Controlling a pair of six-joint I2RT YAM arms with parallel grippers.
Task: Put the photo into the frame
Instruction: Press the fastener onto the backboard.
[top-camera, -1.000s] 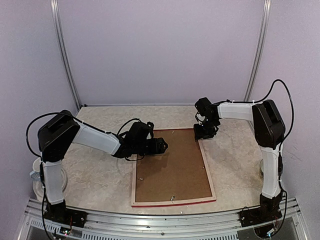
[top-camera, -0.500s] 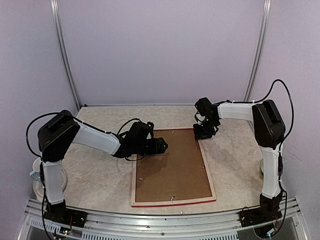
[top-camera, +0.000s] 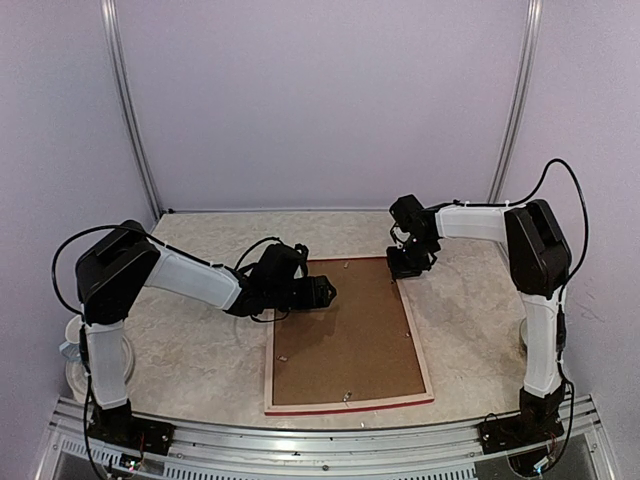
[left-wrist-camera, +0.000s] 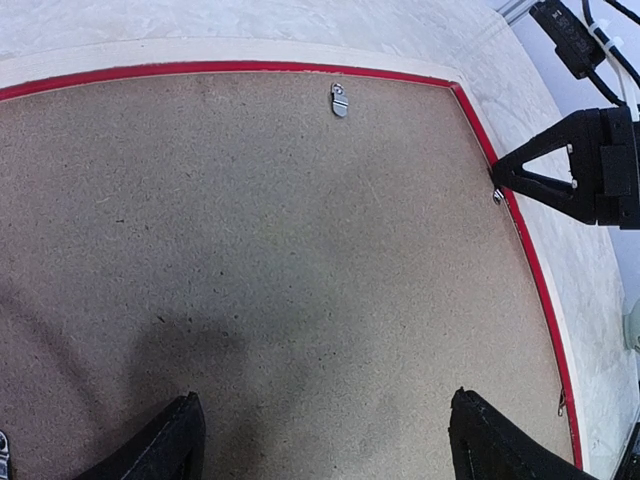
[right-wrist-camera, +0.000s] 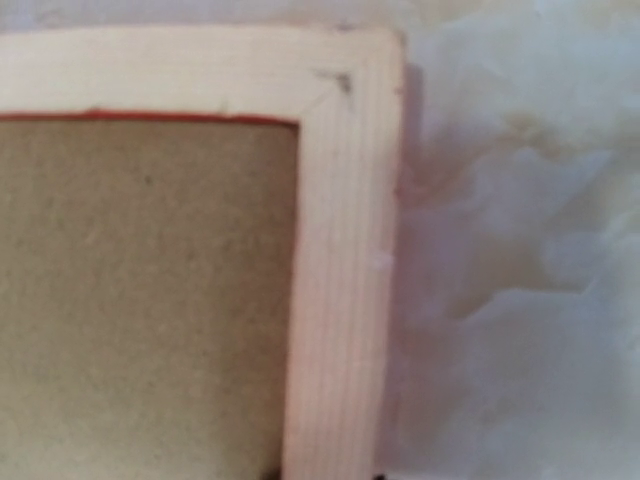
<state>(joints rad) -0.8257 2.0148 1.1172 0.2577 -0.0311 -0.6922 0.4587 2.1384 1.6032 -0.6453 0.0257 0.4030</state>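
The frame (top-camera: 350, 406) lies face down on the table, pale wood back up, with a red rim. The brown backing board (top-camera: 340, 335) fills it. The photo is hidden. My left gripper (top-camera: 328, 292) is open and empty, low over the board's far left part; its fingertips (left-wrist-camera: 180, 440) stand wide apart above the board (left-wrist-camera: 300, 250). My right gripper (top-camera: 408, 268) is at the frame's far right corner. In the right wrist view its tips (right-wrist-camera: 323, 476) barely show on either side of the pale bar (right-wrist-camera: 345, 250), closed on it.
A metal hanger (left-wrist-camera: 340, 98) sits at the board's far edge, and a small metal tab (left-wrist-camera: 497, 195) at the right gripper's tip (left-wrist-camera: 560, 175). A white object (top-camera: 78, 352) stands off the table's left edge by the left arm's base.
The frame has shifted very slightly to the right. Both arms are almost where they were.
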